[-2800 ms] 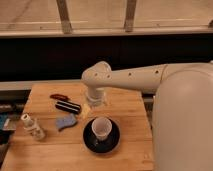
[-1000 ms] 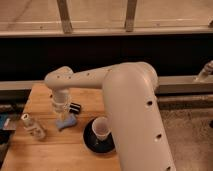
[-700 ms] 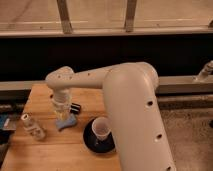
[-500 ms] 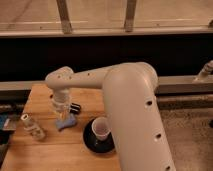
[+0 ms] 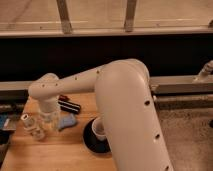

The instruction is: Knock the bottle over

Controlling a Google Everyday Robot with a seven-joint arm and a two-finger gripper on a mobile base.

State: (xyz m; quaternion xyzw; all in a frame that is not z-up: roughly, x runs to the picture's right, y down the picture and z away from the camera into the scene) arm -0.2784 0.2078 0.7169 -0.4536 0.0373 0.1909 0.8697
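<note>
A small clear bottle (image 5: 31, 126) with a white cap stands tilted near the left edge of the wooden table (image 5: 55, 152). My gripper (image 5: 48, 123) hangs from the white arm's wrist (image 5: 46, 102), low over the table. It is just right of the bottle and very close to it. I cannot tell whether they touch. The large white arm covers the middle and right of the view.
A blue object (image 5: 68, 121) lies just right of the gripper. A black item and a red item (image 5: 70, 105) lie behind it. A white cup (image 5: 99, 129) sits on a dark saucer (image 5: 90, 141) to the right. The table's left edge is close to the bottle.
The arm has swung left from the table's middle. Over the last second the gripper has moved a little further left and down, closer to the bottle. The bottle has not visibly moved.
</note>
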